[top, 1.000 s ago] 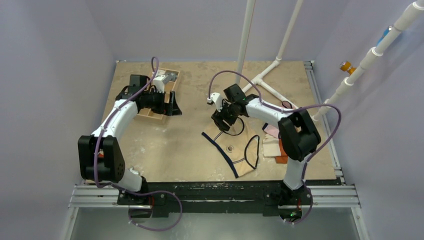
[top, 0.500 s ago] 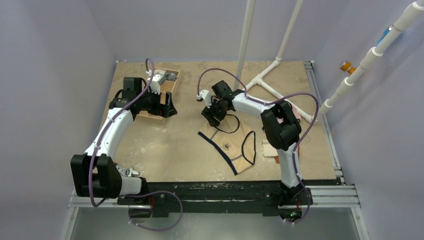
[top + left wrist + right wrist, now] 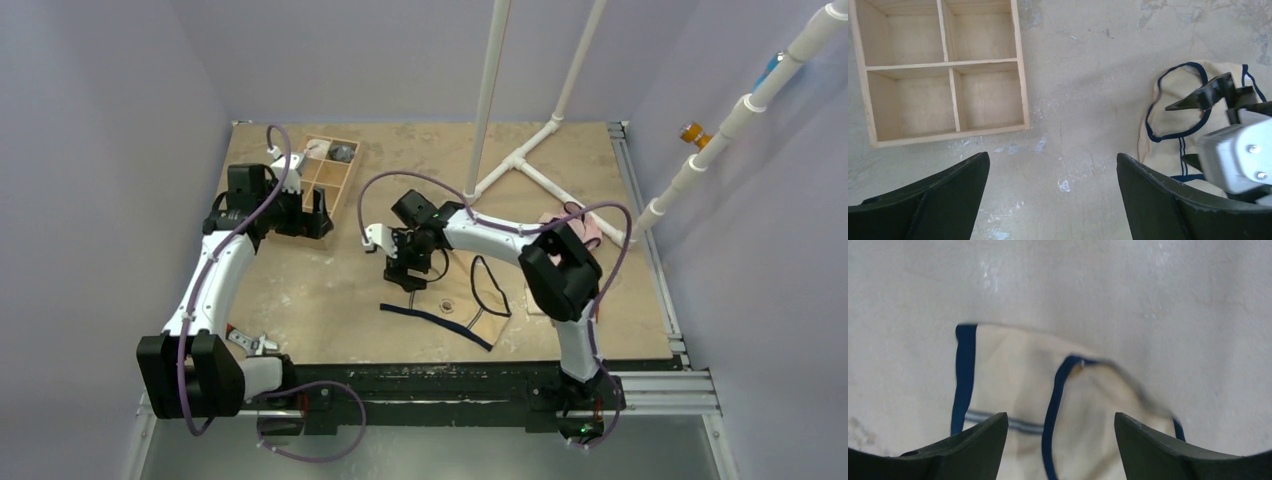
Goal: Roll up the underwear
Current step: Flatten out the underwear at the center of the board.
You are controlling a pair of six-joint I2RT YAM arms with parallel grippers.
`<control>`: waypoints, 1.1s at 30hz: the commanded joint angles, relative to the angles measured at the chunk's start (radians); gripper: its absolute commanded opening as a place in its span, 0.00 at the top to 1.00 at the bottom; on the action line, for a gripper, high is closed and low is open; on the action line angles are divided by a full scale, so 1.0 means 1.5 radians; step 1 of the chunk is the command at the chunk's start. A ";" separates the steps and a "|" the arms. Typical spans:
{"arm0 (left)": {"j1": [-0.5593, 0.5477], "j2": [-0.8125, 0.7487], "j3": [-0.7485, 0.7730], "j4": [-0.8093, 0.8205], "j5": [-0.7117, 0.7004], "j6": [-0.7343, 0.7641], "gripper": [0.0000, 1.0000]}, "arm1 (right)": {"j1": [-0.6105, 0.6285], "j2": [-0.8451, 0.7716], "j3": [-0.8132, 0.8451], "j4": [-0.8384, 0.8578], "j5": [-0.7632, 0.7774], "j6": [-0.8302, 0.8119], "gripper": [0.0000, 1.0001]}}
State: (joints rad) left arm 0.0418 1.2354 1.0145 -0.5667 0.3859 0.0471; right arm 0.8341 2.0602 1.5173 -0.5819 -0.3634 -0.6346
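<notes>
The tan underwear with navy edging lies flat at the table's front centre. My right gripper hovers open over its far left corner. In the right wrist view the fabric and a navy leg-hole edge lie between the spread fingers of the right gripper, with nothing gripped. My left gripper is open and empty over bare table just beside the wooden box. In the left wrist view the left gripper frames bare table, with the underwear to the right.
The wooden divided box has empty compartments in the left wrist view. Pink briefs lie at the right behind my right arm. White PVC pipes rise from the table's back centre. The right arm's wrist shows in the left wrist view.
My right gripper has moved left and nearer, and the underwear has shifted left with its waistband swung flatter. My left gripper has drawn back left, off the box.
</notes>
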 commanded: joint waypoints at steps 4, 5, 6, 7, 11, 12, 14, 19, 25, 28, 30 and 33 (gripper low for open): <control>0.001 0.014 -0.005 0.024 0.161 0.042 0.03 | -0.034 -0.202 -0.129 0.011 -0.006 -0.013 0.23; -0.003 0.024 -0.001 0.020 0.206 0.048 0.04 | -0.043 -0.222 -0.149 0.012 -0.011 -0.008 0.23; -0.009 0.035 0.004 0.014 0.230 0.055 0.05 | -0.053 -0.238 -0.168 0.011 -0.015 -0.003 0.23; -0.019 0.047 0.012 0.006 0.245 0.063 0.07 | -0.064 -0.254 -0.183 0.009 -0.019 0.001 0.23; -0.108 0.088 0.045 -0.041 0.264 0.134 0.14 | -0.126 -0.308 -0.241 -0.015 -0.054 0.008 0.25; -0.135 0.098 0.053 -0.051 0.260 0.155 0.15 | -0.146 -0.319 -0.254 -0.023 -0.064 0.007 0.25; -0.181 0.126 0.073 -0.076 0.260 0.197 0.18 | -0.182 -0.344 -0.291 -0.037 -0.080 0.001 0.26; -0.273 0.202 0.132 -0.149 0.232 0.304 0.30 | -0.252 -0.395 -0.362 -0.073 -0.083 -0.030 0.27; -0.385 0.277 0.165 -0.174 0.113 0.402 0.41 | -0.308 -0.415 -0.404 -0.115 -0.096 -0.074 0.28; -0.413 0.334 0.197 -0.200 0.069 0.424 0.47 | -0.331 -0.416 -0.418 -0.124 -0.096 -0.091 0.29; -0.427 0.366 0.213 -0.210 0.035 0.434 0.51 | -0.346 -0.417 -0.424 -0.133 -0.101 -0.104 0.29; -0.439 0.398 0.223 -0.208 -0.007 0.440 0.54 | -0.360 -0.420 -0.432 -0.144 -0.114 -0.120 0.30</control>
State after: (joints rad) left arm -0.5987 1.7897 1.3006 -0.8471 0.4873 0.6350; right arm 0.3191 1.4628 0.8848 -0.7559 -0.4759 -0.7525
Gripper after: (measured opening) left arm 0.473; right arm 0.706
